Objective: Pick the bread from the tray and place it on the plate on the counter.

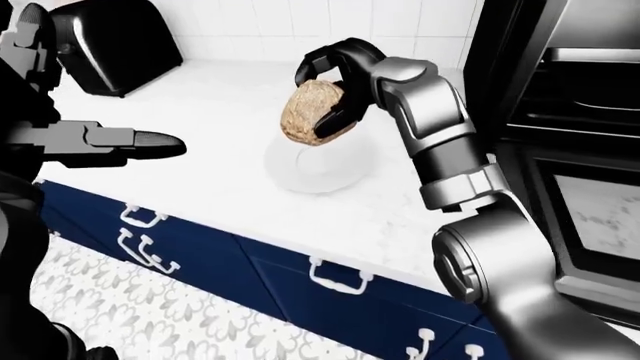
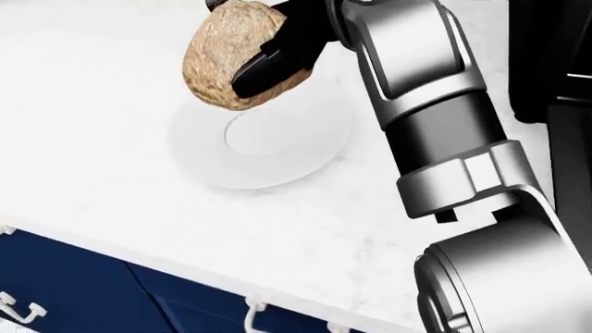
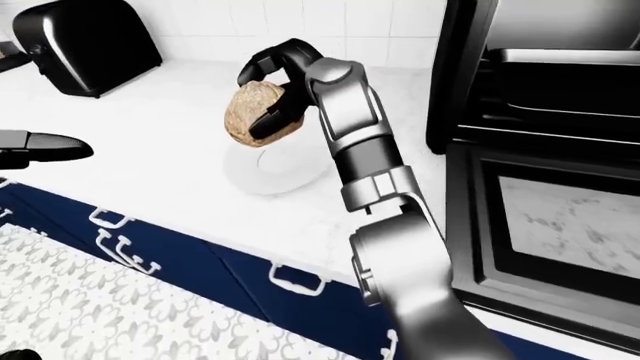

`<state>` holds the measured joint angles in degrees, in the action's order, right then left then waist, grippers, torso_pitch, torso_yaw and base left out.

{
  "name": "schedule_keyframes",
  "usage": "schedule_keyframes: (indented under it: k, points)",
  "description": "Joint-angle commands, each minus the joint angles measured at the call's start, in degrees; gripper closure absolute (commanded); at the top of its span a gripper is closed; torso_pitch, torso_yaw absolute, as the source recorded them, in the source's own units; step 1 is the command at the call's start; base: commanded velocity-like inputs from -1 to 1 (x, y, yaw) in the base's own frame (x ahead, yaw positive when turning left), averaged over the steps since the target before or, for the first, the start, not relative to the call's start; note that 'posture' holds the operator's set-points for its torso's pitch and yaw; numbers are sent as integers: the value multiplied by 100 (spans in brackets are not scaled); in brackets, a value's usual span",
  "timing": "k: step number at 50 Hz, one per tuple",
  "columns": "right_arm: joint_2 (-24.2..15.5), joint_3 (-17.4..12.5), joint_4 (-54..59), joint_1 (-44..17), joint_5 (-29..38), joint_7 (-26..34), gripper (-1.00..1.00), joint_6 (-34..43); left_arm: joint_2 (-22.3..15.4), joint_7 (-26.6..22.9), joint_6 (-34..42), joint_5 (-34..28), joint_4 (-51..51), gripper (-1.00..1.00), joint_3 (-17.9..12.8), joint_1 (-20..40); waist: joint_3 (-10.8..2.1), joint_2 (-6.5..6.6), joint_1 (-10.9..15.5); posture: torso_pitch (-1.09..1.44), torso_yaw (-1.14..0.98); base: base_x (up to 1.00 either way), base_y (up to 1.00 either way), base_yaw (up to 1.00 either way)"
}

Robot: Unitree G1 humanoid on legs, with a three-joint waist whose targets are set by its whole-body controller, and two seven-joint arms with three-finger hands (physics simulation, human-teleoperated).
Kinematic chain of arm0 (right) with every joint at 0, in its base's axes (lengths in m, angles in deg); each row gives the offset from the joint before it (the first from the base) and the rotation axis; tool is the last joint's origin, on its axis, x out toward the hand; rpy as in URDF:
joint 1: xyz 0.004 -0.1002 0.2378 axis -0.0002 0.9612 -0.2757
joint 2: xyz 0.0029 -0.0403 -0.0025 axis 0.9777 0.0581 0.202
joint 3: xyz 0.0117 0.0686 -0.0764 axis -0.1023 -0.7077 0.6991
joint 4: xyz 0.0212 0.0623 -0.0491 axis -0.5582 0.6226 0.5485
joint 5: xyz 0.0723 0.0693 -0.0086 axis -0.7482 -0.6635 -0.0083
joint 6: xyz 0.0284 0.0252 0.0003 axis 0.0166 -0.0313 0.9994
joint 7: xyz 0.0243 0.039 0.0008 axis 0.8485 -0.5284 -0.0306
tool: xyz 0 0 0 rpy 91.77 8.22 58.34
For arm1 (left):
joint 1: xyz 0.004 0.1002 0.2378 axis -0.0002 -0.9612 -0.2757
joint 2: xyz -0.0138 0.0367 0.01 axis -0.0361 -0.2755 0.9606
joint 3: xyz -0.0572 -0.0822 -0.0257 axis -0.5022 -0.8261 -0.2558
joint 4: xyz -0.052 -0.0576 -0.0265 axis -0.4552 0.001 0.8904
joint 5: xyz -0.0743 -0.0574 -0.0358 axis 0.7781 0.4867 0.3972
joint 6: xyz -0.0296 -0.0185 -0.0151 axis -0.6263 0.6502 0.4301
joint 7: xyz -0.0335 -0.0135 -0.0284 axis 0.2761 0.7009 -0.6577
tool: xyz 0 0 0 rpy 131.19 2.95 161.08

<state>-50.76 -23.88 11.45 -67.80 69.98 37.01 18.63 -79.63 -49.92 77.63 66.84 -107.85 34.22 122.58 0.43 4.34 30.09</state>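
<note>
A brown, rough loaf of bread [image 2: 222, 62] hangs in the air with my right hand [image 1: 325, 94] shut around it, black fingers curled over its top and side. Just beneath it a round white plate [image 2: 305, 156] lies flat on the white marble counter [image 2: 111, 173]. In the head view the bread covers the plate's upper left rim and does not touch it. My left hand [image 1: 150, 142] reaches in from the left of the left-eye view, fingers straight and holding nothing, well apart from the plate. No tray shows.
A black toaster [image 1: 115, 45] stands at the counter's top left against the white tiled wall. A dark oven [image 3: 560, 187] stands on the counter at the right. Blue drawers with white handles [image 1: 250, 262] run below the counter edge, over a patterned floor.
</note>
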Motion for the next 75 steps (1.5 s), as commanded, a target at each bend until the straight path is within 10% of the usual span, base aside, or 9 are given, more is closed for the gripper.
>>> schedule_keyframes:
  k: [1, 54, 60, 75]
  points:
    - [-11, -35, -250, -187, 7, -50, 100, -137, -70, 31, -148, -56, -52, -100, -74, 114, -153, 14, 5, 0, 48, 0, 0, 0]
    - [46, -5, 500, 235, 670, -776, 100, -900, -36, -98, -149, -235, -64, -100, -83, 91, -220, -36, 158, 0, 48, 0, 0, 0]
    - [-4, -31, 626, 219, 690, -872, 25, -927, -53, -90, -141, -242, -36, -100, -55, 148, -224, -40, 166, 0, 48, 0, 0, 0]
    - [-13, -12, 462, 295, 743, -833, -15, -760, -166, -58, 17, -145, -74, -100, -94, 297, -217, -41, 175, 0, 48, 0, 0, 0]
